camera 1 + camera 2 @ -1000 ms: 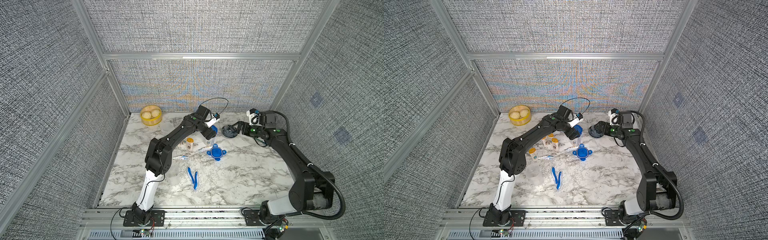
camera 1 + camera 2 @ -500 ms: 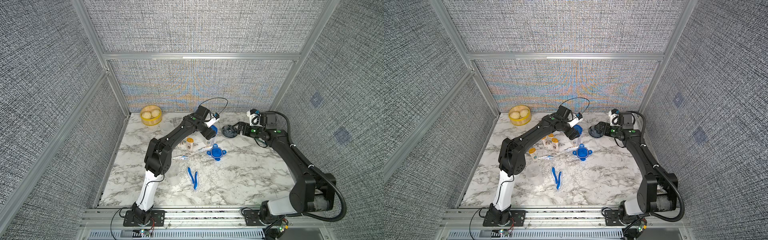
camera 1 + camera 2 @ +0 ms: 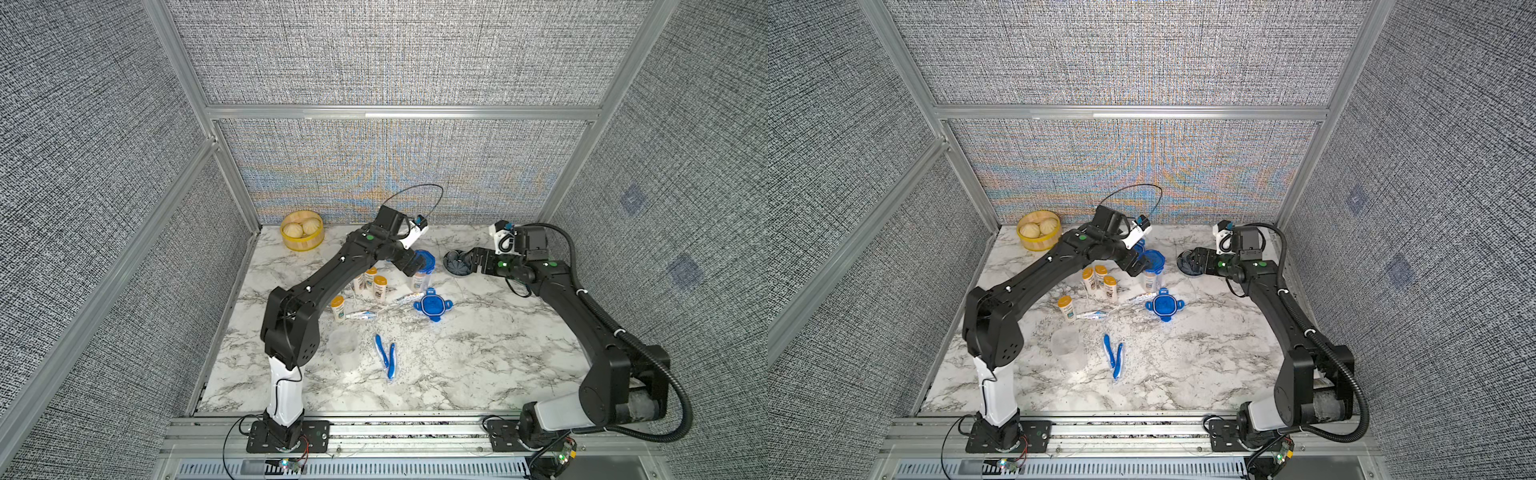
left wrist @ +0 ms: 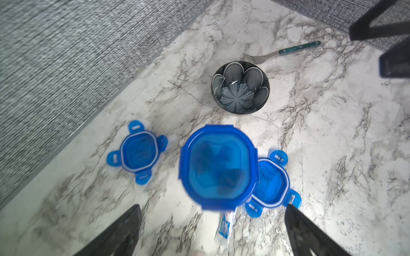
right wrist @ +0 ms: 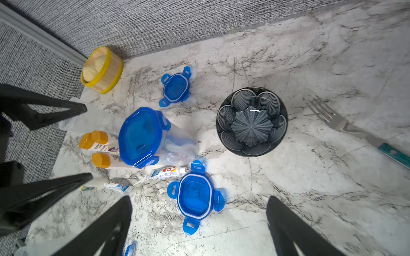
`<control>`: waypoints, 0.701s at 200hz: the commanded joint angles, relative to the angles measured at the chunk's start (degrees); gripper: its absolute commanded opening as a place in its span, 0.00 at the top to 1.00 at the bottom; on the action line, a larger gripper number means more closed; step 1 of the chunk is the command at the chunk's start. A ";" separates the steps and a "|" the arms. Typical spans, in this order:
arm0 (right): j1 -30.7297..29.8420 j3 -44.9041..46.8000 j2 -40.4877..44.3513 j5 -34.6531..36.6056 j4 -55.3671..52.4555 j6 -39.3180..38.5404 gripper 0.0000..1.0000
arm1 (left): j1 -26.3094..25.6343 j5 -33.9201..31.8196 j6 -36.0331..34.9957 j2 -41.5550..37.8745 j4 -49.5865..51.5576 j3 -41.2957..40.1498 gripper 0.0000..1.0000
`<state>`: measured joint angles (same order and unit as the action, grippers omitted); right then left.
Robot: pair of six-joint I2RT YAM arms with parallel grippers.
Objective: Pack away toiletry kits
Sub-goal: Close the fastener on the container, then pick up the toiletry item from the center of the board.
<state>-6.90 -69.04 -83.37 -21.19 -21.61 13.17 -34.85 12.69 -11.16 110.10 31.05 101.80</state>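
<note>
The clear plastic cup with its clipped-on blue lid point(image 4: 218, 166) stands upright on the marble worktop point(image 3: 478, 365), long axis vertical, just under and ahead of the left gripper point(image 3: 415, 264). The gripper's fingers point(image 4: 124, 226) are spread wider than the lid, clear of it on both sides and holding nothing. The left arm reaches far forward, wrist tipped down. The right gripper point(image 3: 473, 259), right of the cup near a dark grey flower-shaped dish point(image 3: 453, 266), is likewise wide open and empty. Orange-capped white bottles point(image 3: 379, 289) stand unpacked just left of the cup, nearer the left arm.
</note>
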 commanded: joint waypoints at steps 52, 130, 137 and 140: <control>-3.39 -1.12 -3.67 -8.48 -2.61 -3.10 0.17 | 5.09 -10.23 19.88 -19.82 -9.84 -24.06 0.12; -15.39 -8.82 -8.31 -13.38 -6.86 -16.04 0.38 | 8.41 -18.73 28.75 -38.38 -3.89 -41.38 0.21; -16.84 -9.81 -8.96 -12.42 -7.19 -18.16 0.38 | 8.88 -18.39 29.30 -39.52 -2.81 -42.07 0.21; -17.48 -10.25 -9.38 -11.77 -7.36 -18.99 0.38 | 9.14 -18.33 29.50 -39.98 -2.26 -42.38 0.21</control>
<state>-21.02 -77.03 -91.39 -35.97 -25.87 4.25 -26.98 -4.32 14.52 73.25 25.74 61.60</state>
